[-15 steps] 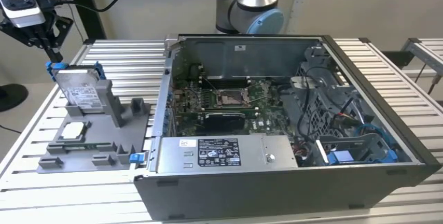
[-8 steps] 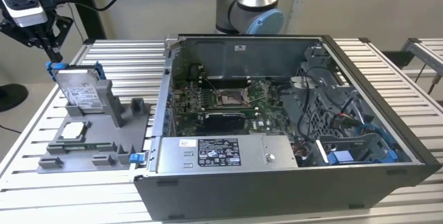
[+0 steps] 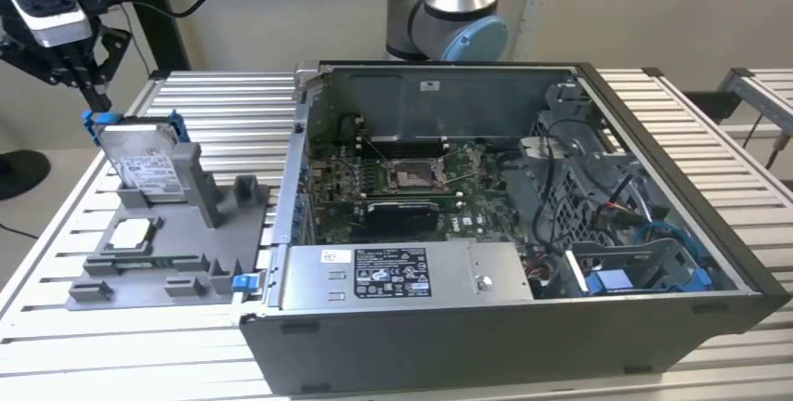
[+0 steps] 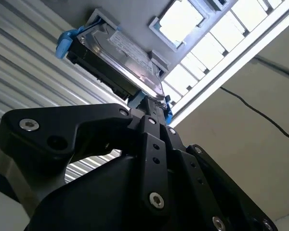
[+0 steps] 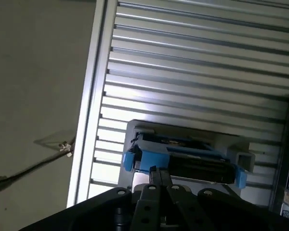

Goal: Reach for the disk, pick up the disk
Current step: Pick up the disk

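I am holding my pincer (image 3: pixel 97 97) closed on the top edge of the disk (image 3: pixel 143 165) standing upright in its holder (image 3: pixel 162 276) on the table (image 3: pixel 217 104), so the reach is over and the grasp is made.

Soft, even room light fills the exterior view, with the case (image 3: pixel 496 234) interior lying in shade. In the second wrist view the table slats (image 4: pixel 221 43) glare white, and the gripper (image 4: pixel 151 109) looms as a dark mass
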Controlling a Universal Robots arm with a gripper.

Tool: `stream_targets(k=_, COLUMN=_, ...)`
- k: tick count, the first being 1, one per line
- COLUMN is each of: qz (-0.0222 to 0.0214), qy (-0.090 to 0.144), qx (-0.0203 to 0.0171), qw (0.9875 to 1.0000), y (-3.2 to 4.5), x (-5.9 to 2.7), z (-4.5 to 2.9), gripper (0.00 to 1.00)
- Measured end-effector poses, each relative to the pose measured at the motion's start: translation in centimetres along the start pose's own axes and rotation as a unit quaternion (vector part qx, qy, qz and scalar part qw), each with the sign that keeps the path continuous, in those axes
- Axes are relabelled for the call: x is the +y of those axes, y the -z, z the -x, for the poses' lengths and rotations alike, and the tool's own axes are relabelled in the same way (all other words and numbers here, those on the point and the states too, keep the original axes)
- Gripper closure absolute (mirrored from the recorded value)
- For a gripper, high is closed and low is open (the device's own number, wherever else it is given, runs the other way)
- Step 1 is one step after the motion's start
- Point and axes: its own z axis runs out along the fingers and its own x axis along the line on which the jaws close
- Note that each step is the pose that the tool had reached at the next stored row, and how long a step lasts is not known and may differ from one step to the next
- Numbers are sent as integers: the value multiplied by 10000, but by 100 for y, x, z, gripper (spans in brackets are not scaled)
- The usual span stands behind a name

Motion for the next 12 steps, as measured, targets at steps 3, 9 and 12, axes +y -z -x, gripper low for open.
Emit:
stream_targets(k=3, qz=-2, qy=142, qx=6, qw=9999, y=0, x=0, z=0, gripper=100)
stream_targets(k=9, qz=-7, qy=461, qx=19, qw=9989, y=0, x=0, z=0, gripper=100)
stream_targets(k=12, qz=-10, qy=633, qx=25, qw=9980, y=0, x=0, z=0, gripper=100)
